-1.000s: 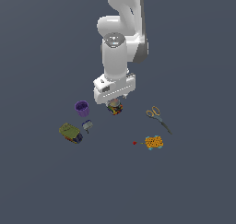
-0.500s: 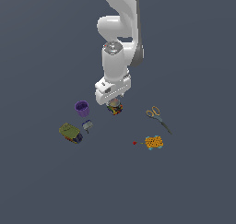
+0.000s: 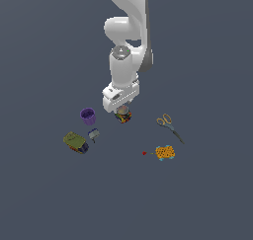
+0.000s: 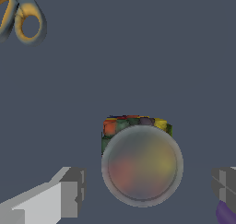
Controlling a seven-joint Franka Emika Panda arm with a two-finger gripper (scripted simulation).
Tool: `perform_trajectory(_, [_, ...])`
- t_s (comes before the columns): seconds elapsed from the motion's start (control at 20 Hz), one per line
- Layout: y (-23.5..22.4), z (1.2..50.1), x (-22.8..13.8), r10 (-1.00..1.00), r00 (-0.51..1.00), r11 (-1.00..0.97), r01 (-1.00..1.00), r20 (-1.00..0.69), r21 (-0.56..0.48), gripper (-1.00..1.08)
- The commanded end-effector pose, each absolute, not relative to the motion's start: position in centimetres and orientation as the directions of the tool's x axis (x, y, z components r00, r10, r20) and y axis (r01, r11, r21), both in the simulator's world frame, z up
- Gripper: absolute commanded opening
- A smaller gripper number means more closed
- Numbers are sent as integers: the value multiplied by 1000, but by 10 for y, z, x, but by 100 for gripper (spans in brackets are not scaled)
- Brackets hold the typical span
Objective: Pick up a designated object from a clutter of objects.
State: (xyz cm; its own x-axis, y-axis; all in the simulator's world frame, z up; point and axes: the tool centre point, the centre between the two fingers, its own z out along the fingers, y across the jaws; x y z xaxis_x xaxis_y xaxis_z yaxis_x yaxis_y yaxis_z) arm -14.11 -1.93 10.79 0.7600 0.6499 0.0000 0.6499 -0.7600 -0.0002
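The arm has sunk lower at frame centre since a second ago, bringing the gripper with fingers apart either side of the candy jar (unmoved on the floor), so closing looks next.

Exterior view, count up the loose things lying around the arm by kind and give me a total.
Colourful jar: 1
Purple cup: 1
Olive-green box: 1
Small grey item: 1
Gold-handled scissors: 1
Orange-blue block: 1
Tiny red item: 1
Total: 7
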Motion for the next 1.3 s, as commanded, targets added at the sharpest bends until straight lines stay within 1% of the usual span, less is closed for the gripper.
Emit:
perform_trajectory(0.0, [-19, 105, -141, 650, 760, -760, 650, 0, 0, 100])
perform_trajectory(0.6, [-20, 65, -143, 652, 758, -758, 652, 0, 0, 100])
perform_trajectory(1.0, [-19, 58, -142, 653, 757, -757, 653, 0, 0, 100])
perform_trajectory(1.05, [-19, 58, -142, 653, 757, -757, 653, 0, 0, -100])
perform_trajectory(1.25, [-19, 58, -142, 653, 757, -757, 653, 0, 0, -100])
